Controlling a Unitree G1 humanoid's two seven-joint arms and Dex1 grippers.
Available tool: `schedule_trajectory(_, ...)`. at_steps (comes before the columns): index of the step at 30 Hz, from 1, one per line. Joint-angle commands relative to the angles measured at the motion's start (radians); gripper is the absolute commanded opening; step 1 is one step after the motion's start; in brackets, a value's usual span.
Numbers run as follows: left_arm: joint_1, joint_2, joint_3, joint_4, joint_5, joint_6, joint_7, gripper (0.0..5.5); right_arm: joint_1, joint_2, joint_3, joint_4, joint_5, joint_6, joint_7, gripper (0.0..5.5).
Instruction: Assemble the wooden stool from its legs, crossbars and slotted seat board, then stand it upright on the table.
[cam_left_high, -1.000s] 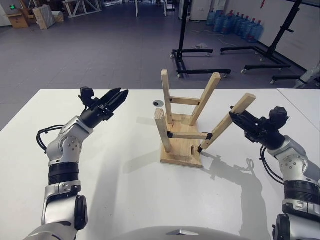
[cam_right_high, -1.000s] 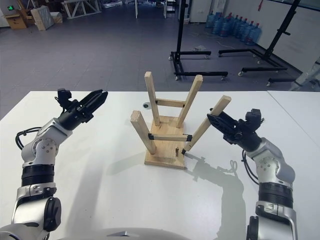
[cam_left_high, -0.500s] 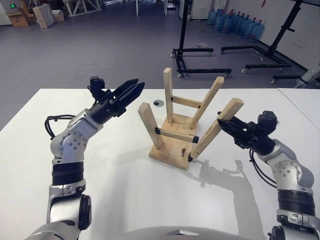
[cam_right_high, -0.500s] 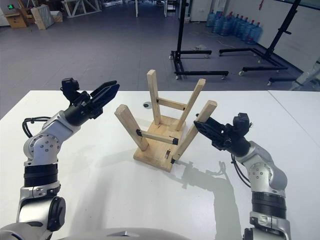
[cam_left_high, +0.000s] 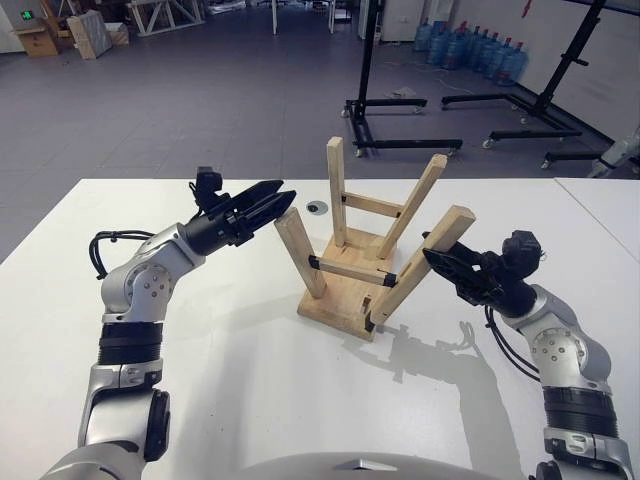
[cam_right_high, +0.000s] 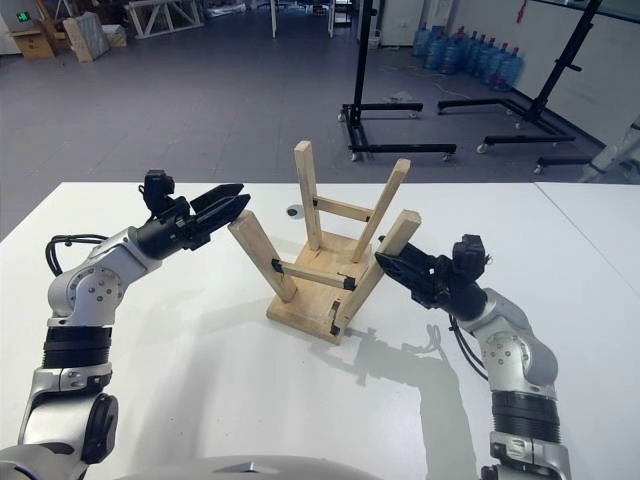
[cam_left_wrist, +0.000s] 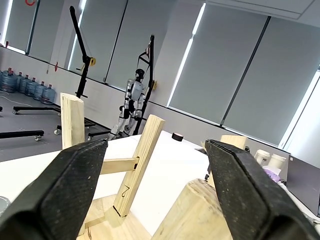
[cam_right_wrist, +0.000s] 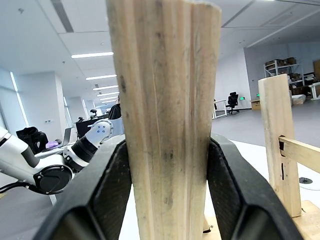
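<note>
Slid leftward, the inverted stool sits seat-down on the table, right gripper clamped on its near-right leg, left gripper spread about the near-left leg; I judge uneven pulling could unseat the crossbars.

We count four wooden legs, two crossbars, one slotted seat board, one table, one left gripper, one right gripper.

Black wheeled frames stand on the grey floor of an open hall, with blue water bottles clustered by the far wall, cardboard boxes stacked at far left and another humanoid robot beside a black stand
</note>
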Motion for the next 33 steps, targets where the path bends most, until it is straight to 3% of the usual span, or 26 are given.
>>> schedule_trajectory(1,0.003,0.014,-0.02,0.03,0.036,0.001,-0.011,3.56,0.04,-0.048,0.027,0.033,-0.083,-0.028,0.012,2.04)
schedule_trajectory(18,0.029,-0.007,-0.019,0.002,0.052,-0.035,0.015,3.56,-0.023,-0.216,0.082,-0.011,-0.144,0.001,-0.026,2.04)
schedule_trajectory(33,0.048,-0.016,-0.039,-0.011,0.055,-0.052,0.041,3.56,-0.02,-0.266,0.152,-0.055,-0.199,0.025,-0.085,2.04)
